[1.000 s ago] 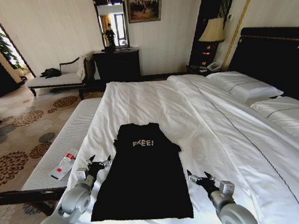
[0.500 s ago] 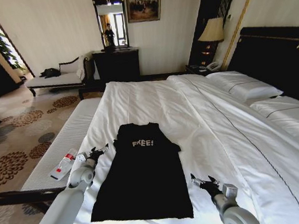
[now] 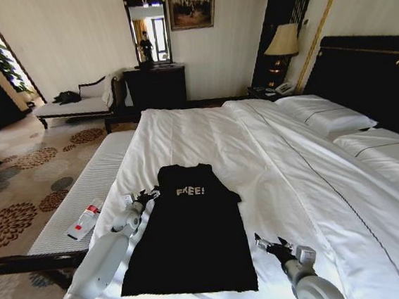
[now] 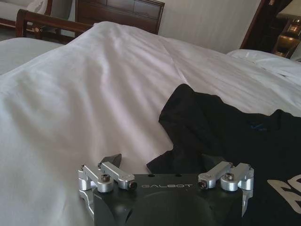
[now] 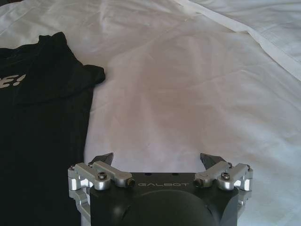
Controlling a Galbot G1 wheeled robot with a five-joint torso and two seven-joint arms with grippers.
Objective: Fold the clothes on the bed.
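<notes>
Near the foot edge of the bed (image 3: 205, 131), a black T-shirt (image 3: 192, 231) lies flat on the white cover, face up, not folded yet. The left gripper (image 3: 146, 195) sits by the shirt's left sleeve, close to the bed's left edge, fingers spread wide. The right gripper (image 3: 269, 243) waits just off the shirt's right side, also spread wide and holding nothing. I think the folding has hardly begun, so all the folds are left.

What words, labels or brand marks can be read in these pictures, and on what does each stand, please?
"FREE!": white print on the black T-shirt.
"GALBOT": on the left gripper housing.
"GALBOT": on the right gripper housing.
Label on the bottle on the bench: too small to read.
</notes>
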